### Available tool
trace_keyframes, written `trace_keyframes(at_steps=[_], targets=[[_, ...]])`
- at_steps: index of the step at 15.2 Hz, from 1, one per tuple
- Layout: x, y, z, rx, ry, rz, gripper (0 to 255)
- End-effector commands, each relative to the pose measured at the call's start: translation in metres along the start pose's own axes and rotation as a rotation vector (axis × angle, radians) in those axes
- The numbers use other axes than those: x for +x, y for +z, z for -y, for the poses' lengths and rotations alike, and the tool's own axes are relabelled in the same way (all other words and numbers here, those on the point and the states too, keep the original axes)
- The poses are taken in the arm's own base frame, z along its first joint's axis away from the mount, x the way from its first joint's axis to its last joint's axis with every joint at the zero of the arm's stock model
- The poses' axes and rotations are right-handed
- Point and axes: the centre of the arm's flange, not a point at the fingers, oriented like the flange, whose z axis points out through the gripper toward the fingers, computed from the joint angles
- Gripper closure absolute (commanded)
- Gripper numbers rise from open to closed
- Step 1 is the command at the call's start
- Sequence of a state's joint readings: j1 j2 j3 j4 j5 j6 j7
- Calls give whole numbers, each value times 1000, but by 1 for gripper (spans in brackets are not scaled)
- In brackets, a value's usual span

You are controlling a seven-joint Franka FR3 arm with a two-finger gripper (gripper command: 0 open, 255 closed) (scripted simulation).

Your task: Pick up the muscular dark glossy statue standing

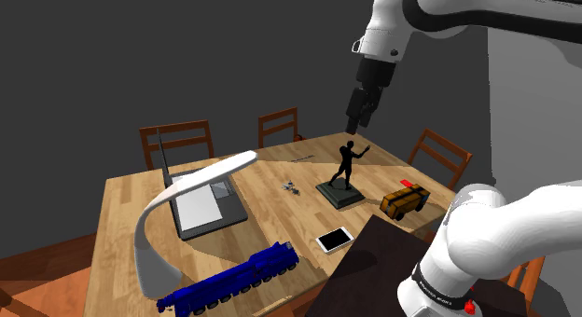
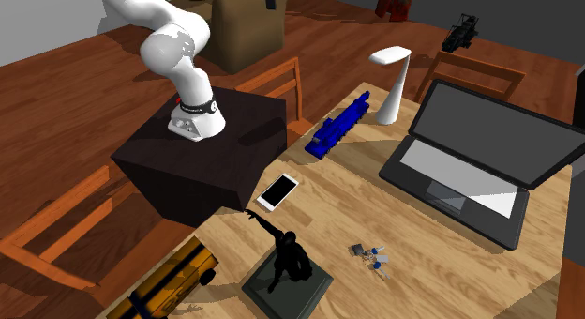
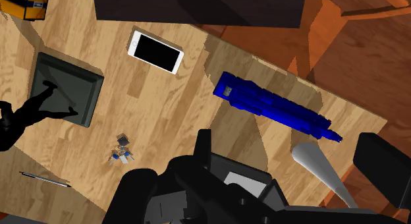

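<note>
The statue (image 1: 345, 166) is a glossy black muscular figure, upright on a dark square base (image 3: 62, 87), one arm stretched out. It stands on the wooden table (image 1: 270, 213) near the stand's side, between a small bunch of keys and an orange-brown truck. In the second exterior view the statue (image 2: 286, 256) sits near the bottom edge. My gripper (image 1: 362, 108) hangs high over the table, above and slightly beyond the figure, open and holding nothing. From the wrist view the gripper (image 3: 260, 186) looks down on the tabletop, with the statue (image 3: 20, 117) far off to one side.
A laptop (image 1: 200, 208), white lamp (image 1: 177, 203) and blue crane truck (image 1: 233, 282) fill the shoulder view's left half. A phone (image 1: 334, 239), keys (image 1: 290, 186), a pen (image 1: 303, 158) and the orange-brown truck (image 1: 404, 200) lie around the statue. Chairs (image 1: 278, 127) ring the table.
</note>
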State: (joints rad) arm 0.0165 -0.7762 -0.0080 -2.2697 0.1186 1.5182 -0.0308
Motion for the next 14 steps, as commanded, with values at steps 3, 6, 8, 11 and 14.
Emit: trace_keyframes(at_steps=[3,6,8,11,14], targets=[[8,13,-20,-8,16,-1,0],[19,32,-51,-19,41,-2,0],[26,45,-72,-27,57,-3,0],[36,64,-104,-38,81,-4,0],[45,82,-136,-50,106,-6,0]])
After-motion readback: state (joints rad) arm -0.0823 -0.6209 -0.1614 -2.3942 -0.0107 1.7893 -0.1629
